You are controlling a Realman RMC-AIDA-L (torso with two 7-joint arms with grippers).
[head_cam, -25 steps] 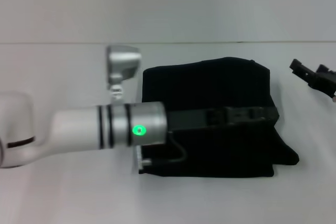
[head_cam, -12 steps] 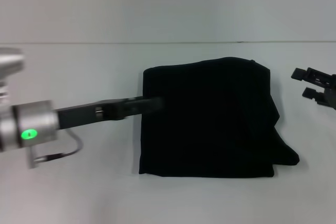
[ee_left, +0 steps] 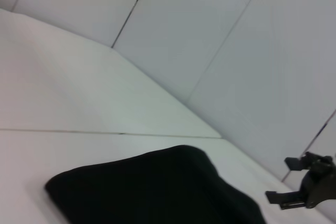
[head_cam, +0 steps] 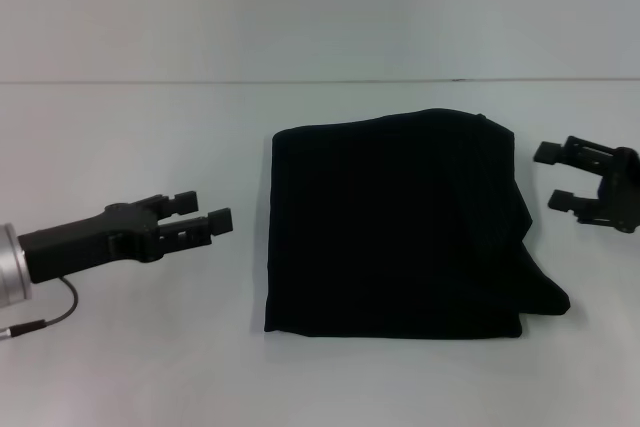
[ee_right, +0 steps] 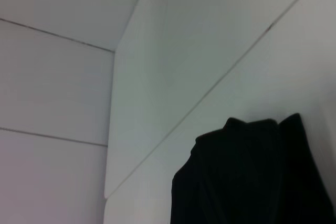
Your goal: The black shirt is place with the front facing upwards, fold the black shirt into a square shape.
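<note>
The black shirt [head_cam: 400,227] lies folded into a rough square in the middle of the white table; its letters and neck label are hidden. A loose flap sticks out at its near right corner. It also shows in the left wrist view [ee_left: 157,192] and the right wrist view [ee_right: 252,177]. My left gripper [head_cam: 205,215] is open and empty, off the shirt to its left, above the table. My right gripper [head_cam: 558,175] is open and empty, just right of the shirt's right edge; it also shows in the left wrist view [ee_left: 281,182].
The white table [head_cam: 130,137] runs back to a pale wall [head_cam: 320,7]. A thin cable [head_cam: 50,317] hangs under my left wrist.
My left arm has drawn back to the left, off the shirt, and its gripper now stands open beside it. My right gripper has moved a little toward the shirt's right edge.
</note>
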